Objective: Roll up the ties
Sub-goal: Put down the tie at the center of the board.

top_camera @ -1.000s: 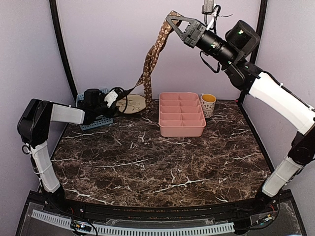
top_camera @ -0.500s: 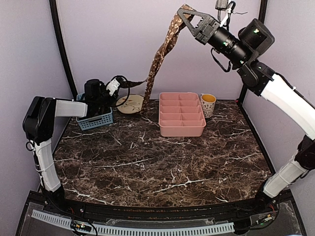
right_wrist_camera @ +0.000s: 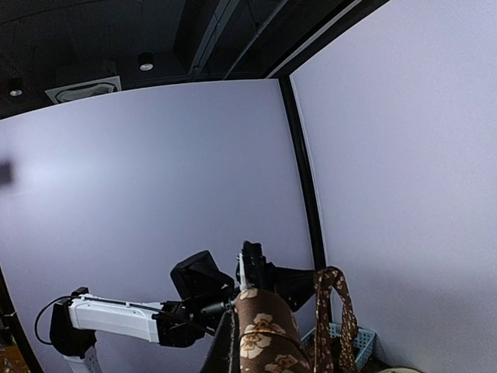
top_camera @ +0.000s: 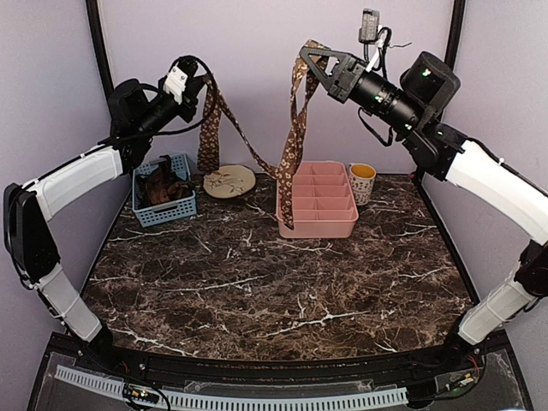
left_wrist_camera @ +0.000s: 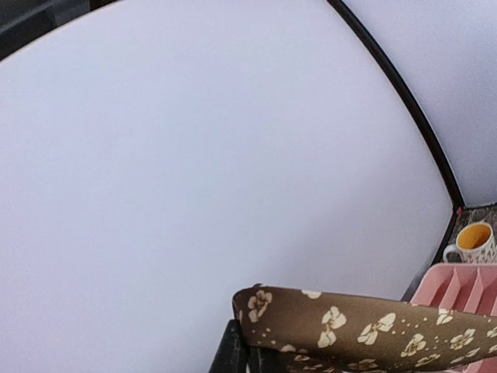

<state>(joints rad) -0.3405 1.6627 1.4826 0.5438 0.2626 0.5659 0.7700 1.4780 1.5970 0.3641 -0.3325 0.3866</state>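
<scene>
Left gripper (top_camera: 199, 83), upper left of the overhead frame, is clamped tight on the tie (top_camera: 294, 137); right gripper (top_camera: 309, 60), upper centre, pinches it too — fabric sags between them, one tail over the pink tray (top_camera: 317, 226). Lower both evenly, laying it flat and untwisted on the table (top_camera: 257, 291), before rolling

The dark brown tan-patterned necktie (top_camera: 294, 128) is strung high across the back between the left tool (top_camera: 199, 82) and the right tool (top_camera: 306, 58). It sags in a V, and one tail hangs at the left end of the pink plastic compartment tray (top_camera: 318, 224). A blue slotted basket (top_camera: 167, 211), a pale round plate (top_camera: 229, 181) and a white mug with a yellow inside (top_camera: 362, 184) block the back row. The near and middle parts of the dark marble table (top_camera: 257, 291) lie open.
</scene>
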